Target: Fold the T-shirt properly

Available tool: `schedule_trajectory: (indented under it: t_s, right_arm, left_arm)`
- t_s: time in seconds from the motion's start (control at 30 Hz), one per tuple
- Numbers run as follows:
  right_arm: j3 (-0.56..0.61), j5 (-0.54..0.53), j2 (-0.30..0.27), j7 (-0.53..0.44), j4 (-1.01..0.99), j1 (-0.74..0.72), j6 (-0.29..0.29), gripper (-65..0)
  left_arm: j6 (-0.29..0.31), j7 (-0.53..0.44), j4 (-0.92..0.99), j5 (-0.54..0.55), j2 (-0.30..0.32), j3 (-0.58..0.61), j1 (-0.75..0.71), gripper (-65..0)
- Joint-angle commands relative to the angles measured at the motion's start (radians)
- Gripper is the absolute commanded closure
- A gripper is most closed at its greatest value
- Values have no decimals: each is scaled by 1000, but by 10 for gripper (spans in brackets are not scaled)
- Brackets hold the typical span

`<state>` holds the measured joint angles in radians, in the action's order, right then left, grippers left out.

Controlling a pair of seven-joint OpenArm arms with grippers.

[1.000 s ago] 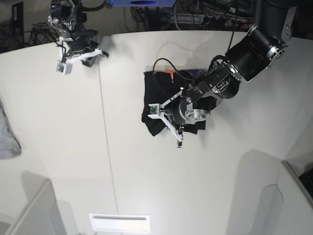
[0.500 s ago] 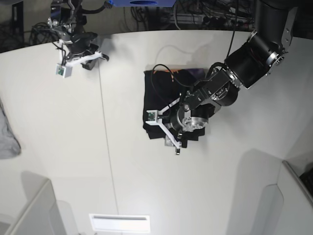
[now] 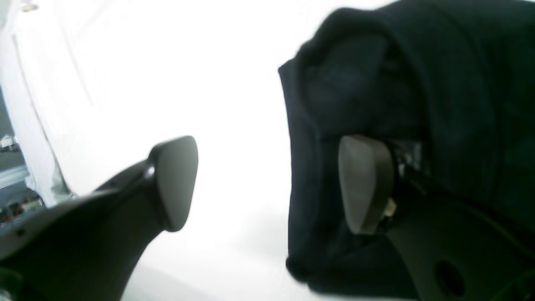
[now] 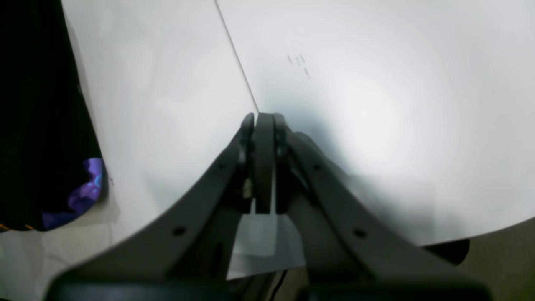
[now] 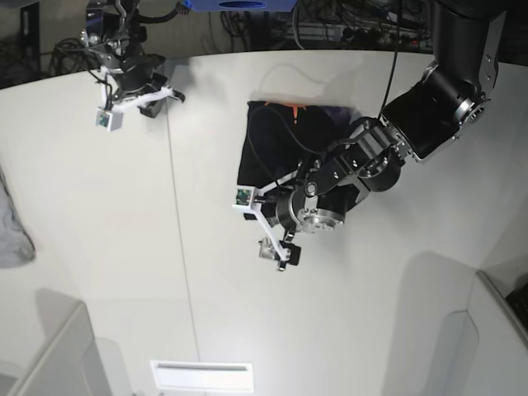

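Note:
The black T-shirt (image 5: 276,144) lies folded into a compact block on the white table (image 5: 124,247), with an orange tag and a purplish patch at its far edge. My left gripper (image 5: 279,254) is open and empty, just off the shirt's front-left edge. In the left wrist view the shirt (image 3: 439,75) sits behind the right finger pad (image 3: 363,184), and the gripper (image 3: 269,184) spans bare table. My right gripper (image 5: 165,93) is shut and empty at the far left, well away. In its wrist view (image 4: 263,125) the shirt (image 4: 37,104) shows at the left edge.
A light grey cloth (image 5: 12,235) lies at the table's left edge. A seam (image 5: 180,247) runs front to back across the table. Pale bins stand at the front left (image 5: 49,355) and front right (image 5: 495,330). Cables crowd the area behind the table.
My left gripper has moved toward the front left, off the shirt and onto bare table. The shirt's outline now sits a little farther back. The right arm has barely moved.

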<state>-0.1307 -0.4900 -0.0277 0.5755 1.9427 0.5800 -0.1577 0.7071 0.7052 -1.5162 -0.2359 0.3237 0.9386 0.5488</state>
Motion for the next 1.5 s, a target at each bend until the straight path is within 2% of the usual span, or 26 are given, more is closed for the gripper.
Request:
schedule_trajectory:
  t_s: [0.0, 0.1, 0.2, 0.23, 0.3, 0.37, 0.4, 0.5, 0.63, 0.73, 0.83, 0.93, 1.07, 1.17, 1.33, 1.47]
  right_arm:
    - [-1, -2, -7, -16, 17, 5, 2, 0]
    - [-1, -2, -8, -16, 17, 8, 2, 0]
    - [-2, 0, -21, -19, 19, 8, 4, 0]
    - [-1, 0, -39, -22, 19, 10, 4, 0]
    - [1, 0, -67, -24, 25, 10, 4, 0]
    - [-1, 0, -91, -27, 42, 10, 4, 0]
    - [-1, 0, -107, -35, 53, 10, 4, 0]
    - [-1, 0, -148, -88, 65, 31, 5, 0]
    - [1, 0, -228, -168, 70, 81, 5, 0]
    - [1, 1, -278, -222, 71, 130, 13, 0]
    - [-5, 1, -312, -259, 71, 185, 96, 0]
    - [-8, 35, -343, -282, 71, 243, 154, 0]
    - [-4, 225, -357, -299, 71, 326, 205, 0]
    - [-7, 356, -355, -300, 71, 398, 269, 0]
    - [-8, 474, -364, -294, 71, 533, 310, 0]
    - [-7, 544, -364, -292, 64, 636, 375, 0]
  left_arm:
    - [-9, 21, -25, -9, 1, -8, 37, -507]
    - [-9, 70, -74, -7, 2, -26, 57, -504]
    - [-9, 116, -157, 0, 4, -184, 23, -492]
    - [-9, 121, -188, -1, 4, -254, -9, -459]
    - [-9, 115, -238, 0, 4, -378, -74, -321]
    - [-9, 103, -292, 0, 2, -501, -154, -92]
    - [-9, 81, -314, 0, 2, -556, -194, 0]
    - [-9, -6, -364, 2, 2, -718, -322, 0]
    - [-9, -175, -418, 7, 2, -936, -503, 0]
    - [-9, -321, -421, 82, 4, -1091, -640, 0]
    - [-9, -430, -419, 189, 33, -1219, -769, 0]
    - [-9, -497, -419, 261, 82, -1285, -899, 0]
    - [-9, -599, -415, 304, 121, -1352, -1067, 0]
    - [-9, -701, -410, 306, 114, -1418, -1191, 0]
    - [-9, -813, -387, 303, 111, -1469, -1393, 0]
    - [-9, -938, -275, 295, 96, -1460, -1515, 0]
